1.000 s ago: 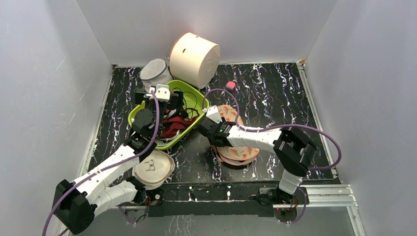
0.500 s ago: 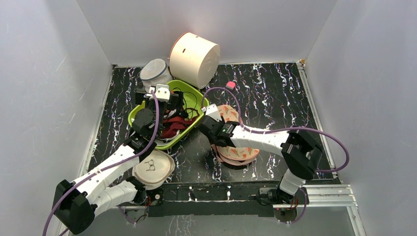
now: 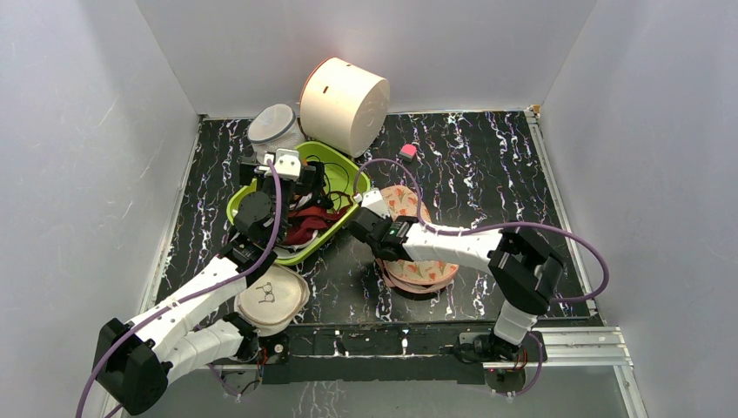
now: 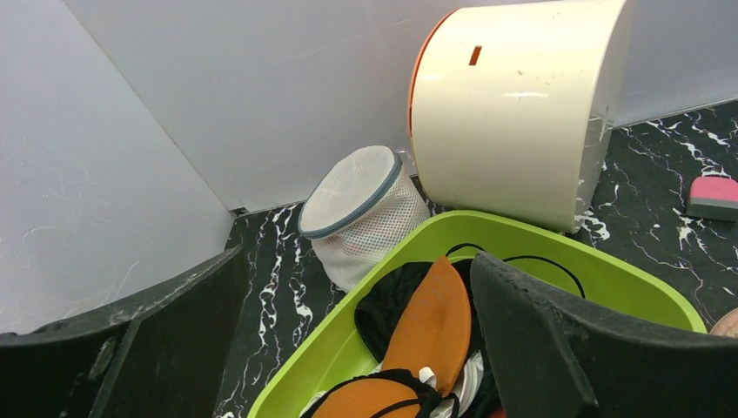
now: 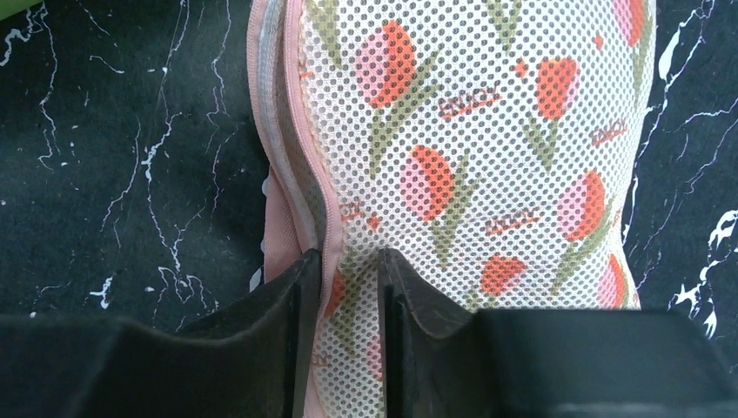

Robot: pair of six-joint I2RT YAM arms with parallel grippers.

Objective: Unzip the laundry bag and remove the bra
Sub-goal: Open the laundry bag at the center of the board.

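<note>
The laundry bag lies at mid-table, just right of the green basin. In the right wrist view it is peach mesh with red-orange and green tulips, and a pink zipper runs along its left edge. My right gripper is down on the bag's left edge. Its jaws stand close together and are still closing on the mesh beside the zipper. The black bra lies in the basin. My left gripper hovers open and empty over the basin.
The green basin holds a maroon bra and an orange-lined one. A cream drum and a white mesh cylinder stand behind it. A round cream pouch lies front left. A pink block lies farther back.
The right arm's elbow swung a little right and back, while its gripper stayed on the bag's edge. The left arm has not moved.
</note>
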